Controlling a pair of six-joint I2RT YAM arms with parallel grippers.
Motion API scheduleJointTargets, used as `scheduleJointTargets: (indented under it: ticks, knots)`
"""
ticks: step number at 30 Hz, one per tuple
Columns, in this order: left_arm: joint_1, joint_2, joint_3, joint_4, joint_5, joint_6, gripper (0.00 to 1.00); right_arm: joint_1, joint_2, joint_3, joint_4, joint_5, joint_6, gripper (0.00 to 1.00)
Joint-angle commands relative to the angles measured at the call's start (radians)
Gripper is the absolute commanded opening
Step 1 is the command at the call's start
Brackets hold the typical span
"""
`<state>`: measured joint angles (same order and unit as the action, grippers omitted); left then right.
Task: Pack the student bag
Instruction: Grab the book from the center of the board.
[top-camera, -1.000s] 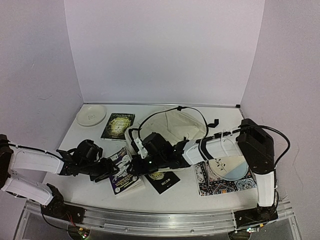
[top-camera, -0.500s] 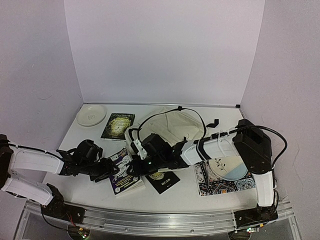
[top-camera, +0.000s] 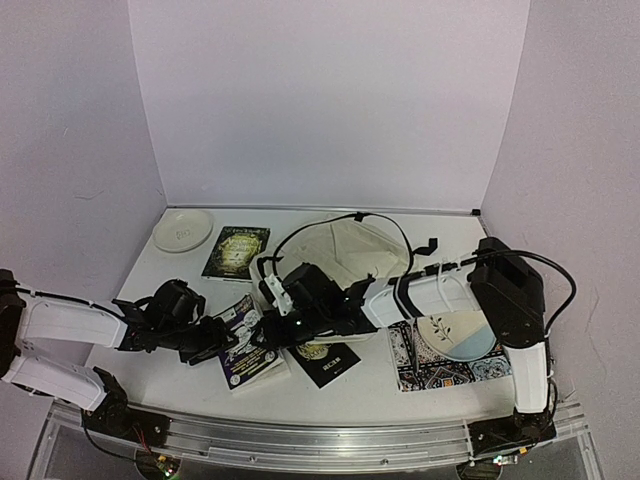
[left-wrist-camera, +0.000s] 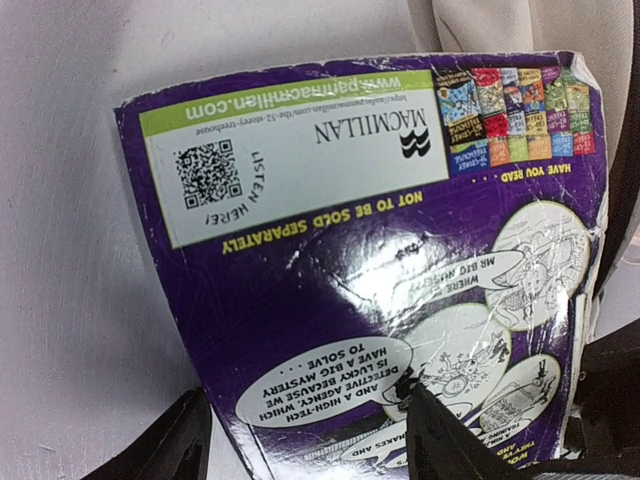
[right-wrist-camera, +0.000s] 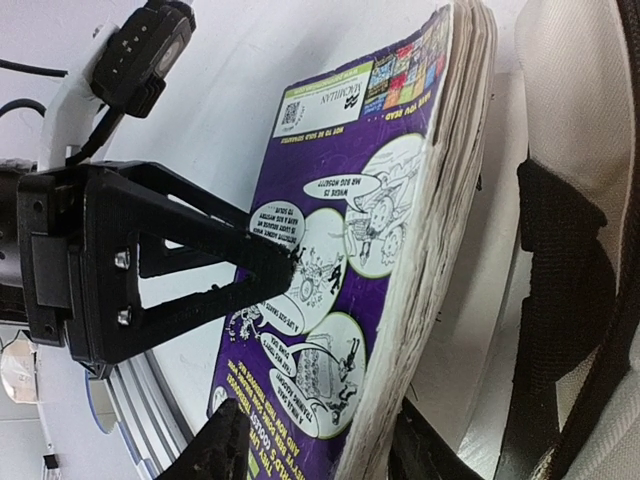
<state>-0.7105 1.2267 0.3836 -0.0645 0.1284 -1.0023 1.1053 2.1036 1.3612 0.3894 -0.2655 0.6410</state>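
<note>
White table (top-camera: 170, 290), lilac walls (top-camera: 320, 100), and we're looking at the purple book (top-camera: 245, 352) near the front edge (back cover up, QR code showing). Left gripper (top-camera: 218, 336) sits at nine o'clock of it, jaws spread wide, one finger (left-wrist-camera: 455, 440) lying on the cover, the other just off the book's edge, so no clamp there. Right gripper (top-camera: 272, 334) reaches from three o'clock, about half closed, pinching the book's page edge through its thickness. Student bag (top-camera: 345, 252) lies at one o'clock of the book, just beside it, cream fabric slumped.
</note>
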Motion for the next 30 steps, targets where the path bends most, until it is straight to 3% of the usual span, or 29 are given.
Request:
scheduleJointTargets:
  ticks: [1,23,30]
  knots:
    - [-0.007,-0.012,-0.012,-0.049,0.0,0.002,0.68,-0.012,-0.06,0.061,0.021,-0.008,-0.018,0.46]
    - [-0.007,-0.03,-0.012,-0.056,-0.01,0.006,0.68,-0.025,0.09,0.158,-0.086,-0.052,-0.023,0.46]
    - [-0.007,-0.032,-0.012,-0.06,-0.013,0.008,0.67,-0.027,0.044,0.156,-0.084,-0.081,-0.047,0.38]
